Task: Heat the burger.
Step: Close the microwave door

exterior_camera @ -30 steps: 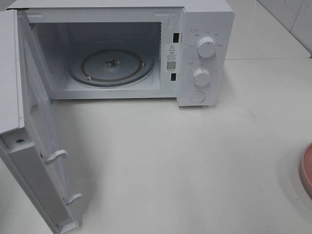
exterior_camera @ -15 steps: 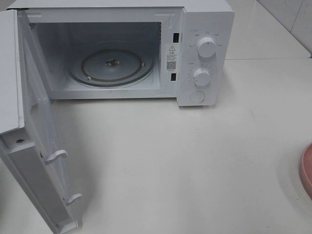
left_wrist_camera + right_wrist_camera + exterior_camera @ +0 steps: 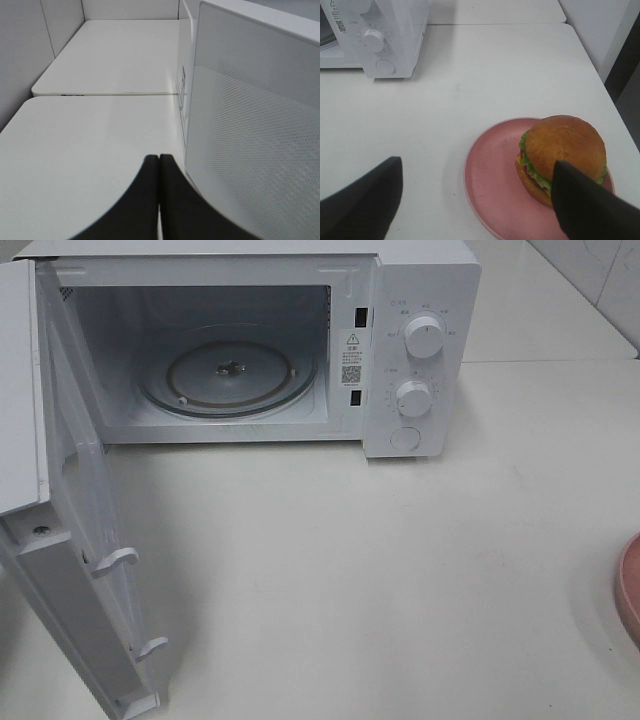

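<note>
Right wrist view showed the right gripper [image 3: 477,200] nearest, its two dark fingers [image 3: 357,197] spread wide with nothing between them. Just beyond them lay one pink plate [image 3: 490,172] on the white table [image 3: 485,65], and the one burger [image 3: 563,155] sat on the plate, toward the side nearer the table's right edge, with a bare crescent of plate beside it. One finger overlapped the burger's near side in this view; whether it touched the bun could not be told. Past the plate a broad stretch of bare tabletop ran to the microwave [image 3: 380,35], well apart from the burger.

From the exterior high camera only a sliver of the plate [image 3: 630,585] showed at the right border, and neither gripper appeared. The single microwave [image 3: 250,340] stood at the far side of the table [image 3: 400,570], its door [image 3: 80,540] swung fully open toward the near left corner. One glass turntable [image 3: 228,370] lay in the cavity. Two round knobs [image 3: 424,337] and one button [image 3: 405,438] sat on the control panel.

The left gripper [image 3: 159,170] had its jaws pressed together, close beside the outer face of the open door [image 3: 250,140], with open tabletop on its other side.
</note>
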Motion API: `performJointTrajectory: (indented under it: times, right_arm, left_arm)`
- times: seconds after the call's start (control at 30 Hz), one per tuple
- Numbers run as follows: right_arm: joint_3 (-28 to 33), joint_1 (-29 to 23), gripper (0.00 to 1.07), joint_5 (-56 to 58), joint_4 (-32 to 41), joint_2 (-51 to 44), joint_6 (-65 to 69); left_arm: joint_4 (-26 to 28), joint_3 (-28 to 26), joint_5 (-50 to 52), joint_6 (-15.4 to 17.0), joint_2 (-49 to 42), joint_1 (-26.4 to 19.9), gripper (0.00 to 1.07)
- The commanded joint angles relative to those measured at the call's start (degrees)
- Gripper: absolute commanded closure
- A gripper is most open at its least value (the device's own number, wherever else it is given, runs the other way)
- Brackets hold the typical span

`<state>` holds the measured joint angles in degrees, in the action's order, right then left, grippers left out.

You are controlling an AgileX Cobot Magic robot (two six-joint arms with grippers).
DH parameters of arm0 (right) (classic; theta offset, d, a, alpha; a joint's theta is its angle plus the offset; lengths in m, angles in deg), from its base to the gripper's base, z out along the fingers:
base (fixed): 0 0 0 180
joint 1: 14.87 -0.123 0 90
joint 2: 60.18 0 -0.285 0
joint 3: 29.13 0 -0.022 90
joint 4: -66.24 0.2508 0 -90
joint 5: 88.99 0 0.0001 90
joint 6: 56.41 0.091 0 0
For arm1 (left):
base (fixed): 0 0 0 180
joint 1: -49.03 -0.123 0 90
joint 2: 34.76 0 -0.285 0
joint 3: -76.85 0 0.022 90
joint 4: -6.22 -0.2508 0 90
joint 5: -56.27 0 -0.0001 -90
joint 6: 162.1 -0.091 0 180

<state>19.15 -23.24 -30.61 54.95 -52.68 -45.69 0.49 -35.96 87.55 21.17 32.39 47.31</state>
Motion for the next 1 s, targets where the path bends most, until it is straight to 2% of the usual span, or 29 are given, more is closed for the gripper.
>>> performJointTrajectory:
  times: [0.03, 0.07, 0.17, 0.3, 0.43, 0.73, 1.0]
  right_arm:
    - [0.1, 0.4, 0.31, -0.7, -0.2, -1.4, -0.2]
    - [0.1, 0.4, 0.31, -0.7, -0.2, -1.4, -0.2]
    - [0.1, 0.4, 0.31, -0.7, -0.2, -1.4, -0.2]
    - [0.1, 0.4, 0.31, -0.7, -0.2, -1.4, -0.2]
    - [0.1, 0.4, 0.31, -0.7, -0.2, -1.4, -0.2]
    - [0.1, 0.4, 0.31, -0.7, -0.2, -1.4, -0.2]
    - [0.1, 0.4, 0.31, -0.7, -0.2, -1.4, -0.2]
  left_arm:
    - [-3.6, 0.1, 6.4, 3.3, 5.8, -0.2, 1.07]
    - [-5.3, 0.1, 8.1, 5.2, 7.7, 0.1, 1.07]
    - [-7.6, -0.1, 10.8, 6.2, 9.9, 1.4, 1.07]
    - [-8.0, -1.1, 10.8, 6.0, 12.0, 3.7, 1.07]
    - [-7.7, -3.4, 11.6, 5.8, 15.6, 7.8, 1.07]
    - [-7.6, -4.4, 16.6, 5.8, 21.4, 13.2, 1.07]
    - [-7.4, -8.4, 18.0, 5.8, 25.8, 18.6, 1.07]
